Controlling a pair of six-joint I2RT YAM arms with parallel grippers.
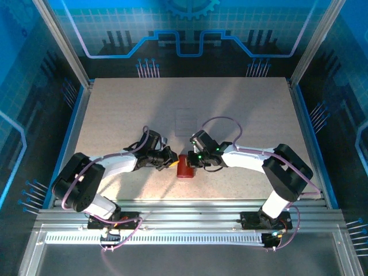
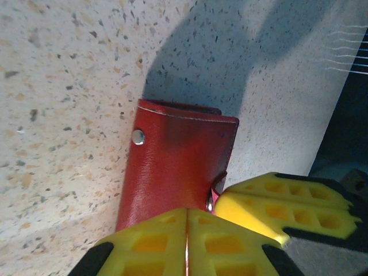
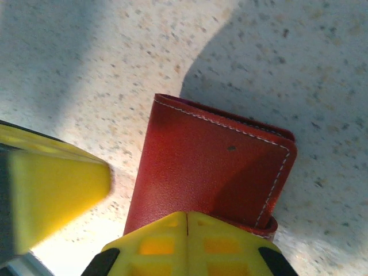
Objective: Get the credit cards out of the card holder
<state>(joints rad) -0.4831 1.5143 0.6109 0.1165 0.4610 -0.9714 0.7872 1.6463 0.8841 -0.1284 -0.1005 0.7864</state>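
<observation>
the closed red wallet (image 1: 185,166) lies on the table (image 1: 115,115) between both grippers. left wrist view shows its snap stud (image 2: 138,136); left gripper (image 2: 187,241) and right gripper (image 3: 187,244) are closed at its edges.

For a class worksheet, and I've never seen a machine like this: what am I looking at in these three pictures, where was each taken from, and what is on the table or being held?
These are two robot arms bolted at the near edge of a speckled table. One picture looks down from above and behind them; the other two come from small cameras on each wrist, so the yellow shapes are the arms' own fingers. Between the arms lies a closed dark red card holder. The left gripper and right gripper both have their fingers pressed together at the holder's edges; whether they pinch it is hard to tell. A faint clear plastic tray sits farther back.
</observation>
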